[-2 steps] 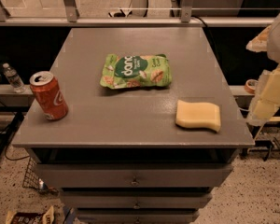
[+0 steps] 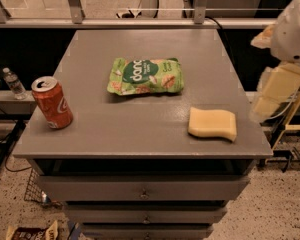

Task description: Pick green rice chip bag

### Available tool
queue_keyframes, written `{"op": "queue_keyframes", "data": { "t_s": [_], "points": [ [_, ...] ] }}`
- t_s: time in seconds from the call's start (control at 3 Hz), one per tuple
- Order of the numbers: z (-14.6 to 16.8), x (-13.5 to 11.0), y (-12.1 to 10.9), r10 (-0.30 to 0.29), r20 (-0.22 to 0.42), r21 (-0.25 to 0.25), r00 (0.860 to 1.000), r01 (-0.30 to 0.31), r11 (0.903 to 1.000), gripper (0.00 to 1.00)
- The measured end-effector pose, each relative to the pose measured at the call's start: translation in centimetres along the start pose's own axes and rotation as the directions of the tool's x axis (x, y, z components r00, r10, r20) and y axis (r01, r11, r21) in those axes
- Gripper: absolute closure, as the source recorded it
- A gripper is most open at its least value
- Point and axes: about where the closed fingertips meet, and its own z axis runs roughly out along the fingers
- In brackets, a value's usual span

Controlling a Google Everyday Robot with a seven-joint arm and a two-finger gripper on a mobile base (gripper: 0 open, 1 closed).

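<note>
The grey desk (image 2: pixel 140 134) carries the bag, sponge and can. The bag (image 2: pixel 146 76) lies flat near its middle, a little toward the back, and all places below are taken from the bag.

The arm (image 2: pixel 296 28) shows well to the right of the bag, beyond the desk's right edge. The cream end effector (image 2: pixel 276 88) hangs below it, off the desk and well apart from the bag. The end effector is released, and it grasps none of the desk's things.

Against the earlier frame, arm and end effector sit a touch closer to the bag, while bag, sponge and can lie where they were. I judge this the very start of the reach, with the whole sideways travel and the pick itself left to do.

The sponge (image 2: pixel 213 123) lies right of the bag and nearer the front. The can (image 2: pixel 51 102) stands upright to the bag's left, toward the front. A small bottle (image 2: pixel 13 83) stands further left, off the desk.
</note>
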Motion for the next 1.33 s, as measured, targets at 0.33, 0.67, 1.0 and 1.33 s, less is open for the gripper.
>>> {"op": "queue_keyframes", "data": {
  "t_s": [0.33, 0.67, 1.0, 1.33],
  "points": [
    [2.8, -2.5, -2.9, -0.012, 0.084, 0.026, 0.996, 0.01, 0.9996, 0.0],
    [6.0, -5.3, -5.3, -0.025, 0.159, 0.019, 0.987, 0.022, 0.9996, 0.0],
    [9.7, -8.0, -7.4, 0.002, 0.275, -0.024, 0.962, 0.004, 0.9997, 0.0],
    [9.7, -8.1, -7.5, 0.002, 0.275, -0.024, 0.961, 0.005, 0.9997, 0.0]
  ]
}}
